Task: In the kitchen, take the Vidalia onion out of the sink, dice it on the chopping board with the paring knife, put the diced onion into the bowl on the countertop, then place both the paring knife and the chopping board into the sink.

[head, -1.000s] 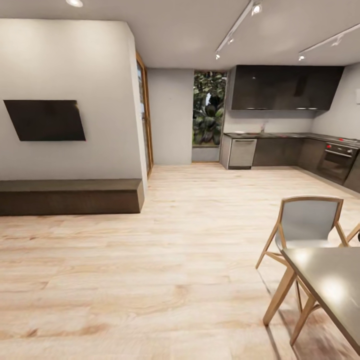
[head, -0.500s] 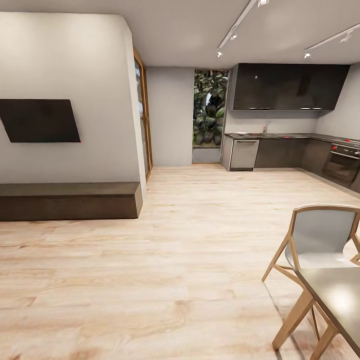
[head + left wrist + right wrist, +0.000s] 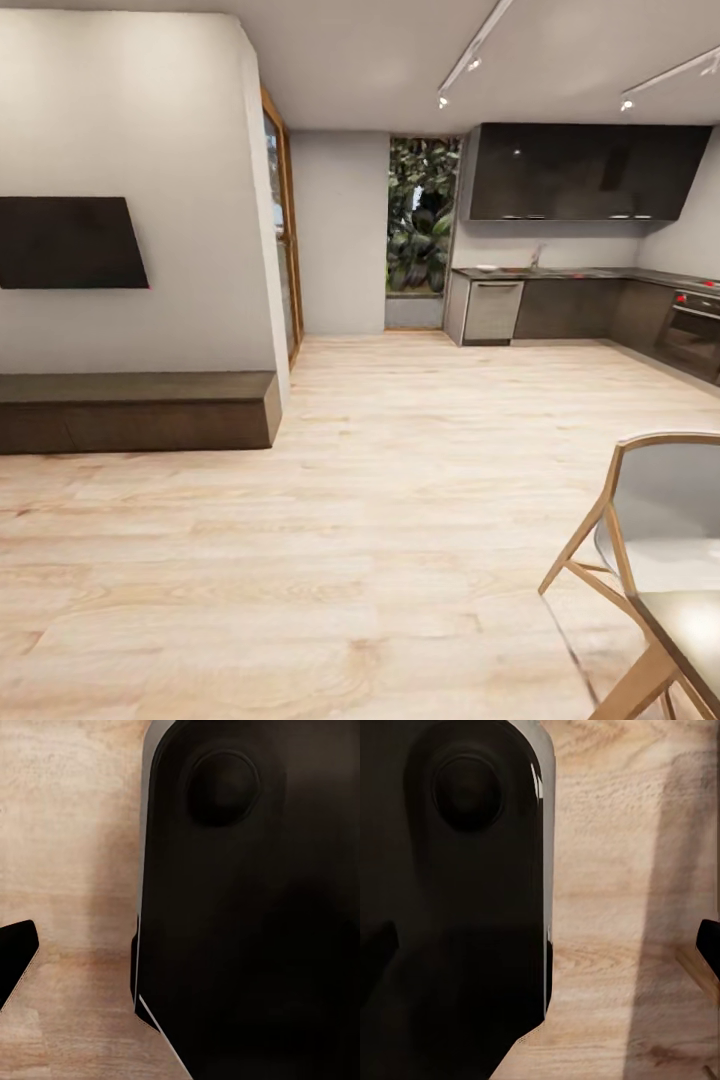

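Open wood floor [image 3: 380, 500] lies ahead of me; the kitchen tabletop [image 3: 560, 271] is far off, a chair [image 3: 650, 520] near right. Both my hands are open and empty.

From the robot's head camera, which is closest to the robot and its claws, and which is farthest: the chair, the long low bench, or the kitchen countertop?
1. The chair, close by at the lower right, beside the dark table.
2. The bench, further off on the left, against the wall under the dark screen.
3. The countertop, farthest, across the wooden floor at the back right.
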You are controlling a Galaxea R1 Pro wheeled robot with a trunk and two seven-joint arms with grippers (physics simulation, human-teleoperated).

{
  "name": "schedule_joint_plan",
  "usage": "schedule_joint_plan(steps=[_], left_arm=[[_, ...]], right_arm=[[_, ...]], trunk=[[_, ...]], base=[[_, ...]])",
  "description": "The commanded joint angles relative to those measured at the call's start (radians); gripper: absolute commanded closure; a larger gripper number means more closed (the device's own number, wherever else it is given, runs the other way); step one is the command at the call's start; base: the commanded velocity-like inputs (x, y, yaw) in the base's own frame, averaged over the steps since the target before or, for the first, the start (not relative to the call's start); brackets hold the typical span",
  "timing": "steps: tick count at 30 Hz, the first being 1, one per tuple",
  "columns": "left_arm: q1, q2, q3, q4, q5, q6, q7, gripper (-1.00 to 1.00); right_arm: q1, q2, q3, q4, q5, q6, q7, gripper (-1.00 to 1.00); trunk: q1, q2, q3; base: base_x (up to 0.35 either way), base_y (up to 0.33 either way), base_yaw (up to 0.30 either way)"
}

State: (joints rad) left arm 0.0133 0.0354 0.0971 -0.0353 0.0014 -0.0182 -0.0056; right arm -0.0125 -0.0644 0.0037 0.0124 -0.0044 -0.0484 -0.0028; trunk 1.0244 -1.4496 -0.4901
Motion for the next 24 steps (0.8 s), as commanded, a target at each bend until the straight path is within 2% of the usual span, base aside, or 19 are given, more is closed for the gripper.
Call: schedule_joint_plan(steps=[1,24], left_arm=[[0.001,0.000,0.007,-0.001,0.000,-0.001,-0.001,-1.00],[0.001,-0.003,0.008,-0.001,0.000,-0.002,-0.001,-1.00]], right_arm=[[0.000,0.000,0.001,0.001,0.000,-0.004,0.000,-1.00],[0.000,0.000,0.001,0.001,0.000,-0.004,0.000,-1.00]], trunk=[[0.001,0.000,-0.001],[0.001,0.000,-0.001]], base=[[0.342,0.000,0.000],[0.342,0.000,0.000]])
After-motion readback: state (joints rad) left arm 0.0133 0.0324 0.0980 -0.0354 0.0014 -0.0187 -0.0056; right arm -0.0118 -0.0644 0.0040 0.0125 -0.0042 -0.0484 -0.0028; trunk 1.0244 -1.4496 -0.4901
